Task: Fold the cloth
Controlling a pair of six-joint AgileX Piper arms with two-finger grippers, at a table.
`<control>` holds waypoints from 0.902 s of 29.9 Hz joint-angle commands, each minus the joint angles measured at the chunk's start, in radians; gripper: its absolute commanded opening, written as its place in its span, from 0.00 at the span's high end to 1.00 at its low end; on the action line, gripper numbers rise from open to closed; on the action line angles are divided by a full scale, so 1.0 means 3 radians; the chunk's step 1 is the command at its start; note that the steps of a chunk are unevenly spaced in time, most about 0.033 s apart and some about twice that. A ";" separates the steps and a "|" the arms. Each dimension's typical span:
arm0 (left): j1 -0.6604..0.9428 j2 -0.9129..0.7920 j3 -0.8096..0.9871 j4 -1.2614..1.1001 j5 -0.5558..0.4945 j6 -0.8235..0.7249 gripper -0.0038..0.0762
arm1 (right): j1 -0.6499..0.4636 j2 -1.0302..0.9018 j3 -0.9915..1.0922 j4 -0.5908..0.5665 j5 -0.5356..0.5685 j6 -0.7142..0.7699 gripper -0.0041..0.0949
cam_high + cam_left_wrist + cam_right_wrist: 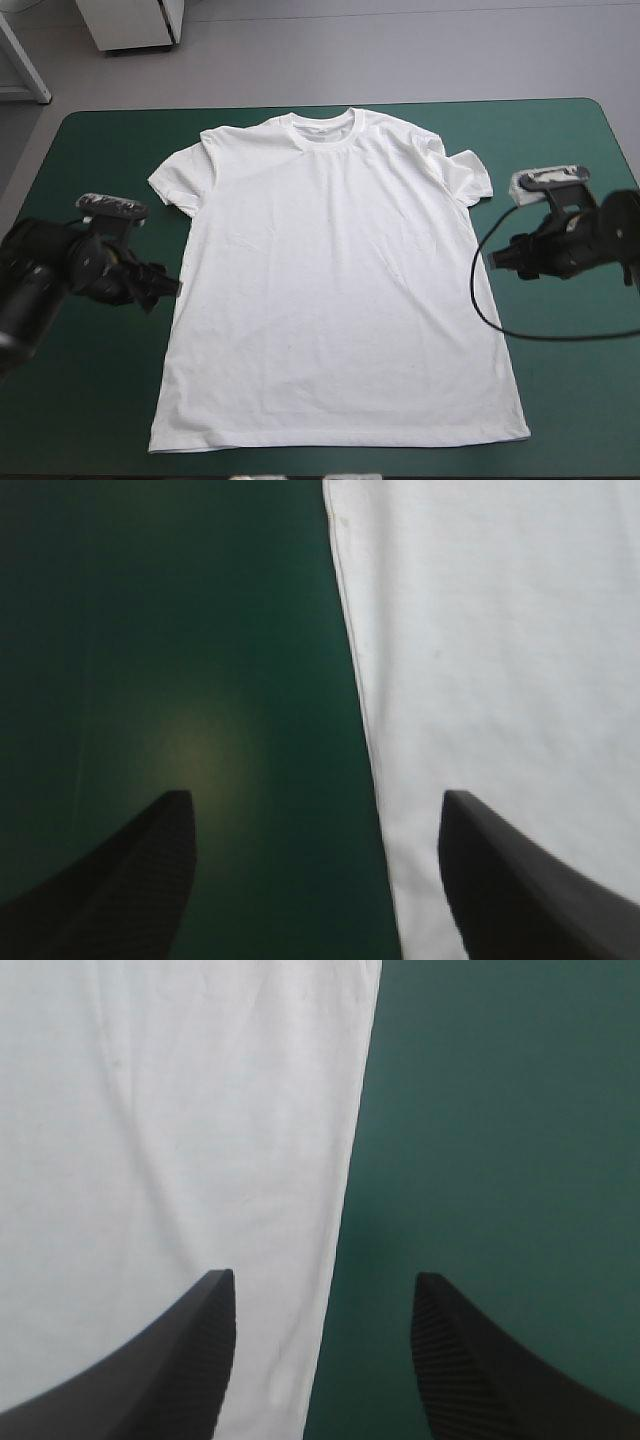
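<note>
A white short-sleeved T-shirt (pixel 330 290) lies spread flat on the teal-green table cover (pixel 90 400), collar toward the far edge, hem near the front edge. My left gripper (pixel 165 287) sits just off the shirt's left side seam, open, nothing between its fingers. In the left wrist view the T-shirt's side edge (pixel 500 680) runs between the open left gripper (pixel 315 825). My right gripper (pixel 497 255) is beside the shirt's right side, open. In the right wrist view the T-shirt (pixel 170 1140) edge passes between the open right gripper (pixel 325 1295).
The shirt's right sleeve (pixel 468 175) is slightly rumpled. Bare teal-green cover lies on both sides of the shirt and along the far edge (pixel 520 115).
</note>
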 commanded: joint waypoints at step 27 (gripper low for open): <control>0.0393 0.2120 -0.1150 -0.0402 -0.0717 0.0156 0.36 | -0.0017 0.1487 -0.1173 0.0325 -0.0061 -0.0079 0.47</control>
